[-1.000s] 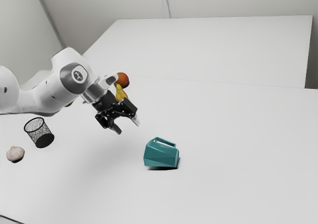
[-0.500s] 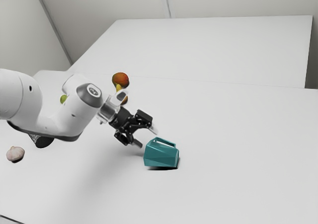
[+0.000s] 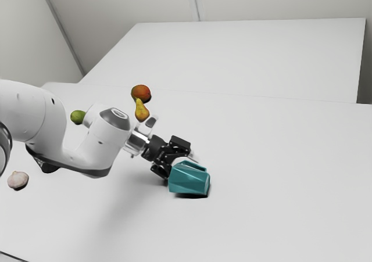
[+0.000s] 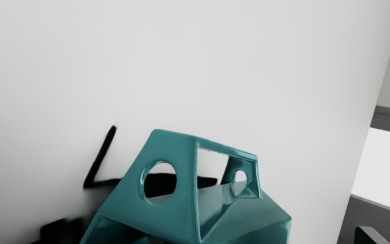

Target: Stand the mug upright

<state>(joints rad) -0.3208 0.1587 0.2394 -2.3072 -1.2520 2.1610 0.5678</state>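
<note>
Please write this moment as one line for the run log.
glossy teal faceted mug: on its side, handle up | black two-finger tool: open, at mug | upright pose: not yet reached

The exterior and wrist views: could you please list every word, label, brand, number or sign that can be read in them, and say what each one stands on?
No text can be read in either view.
Robot arm: a small mark on its grey joint cap, too small to read.
Teal mug: no lettering on the sides that show.
</note>
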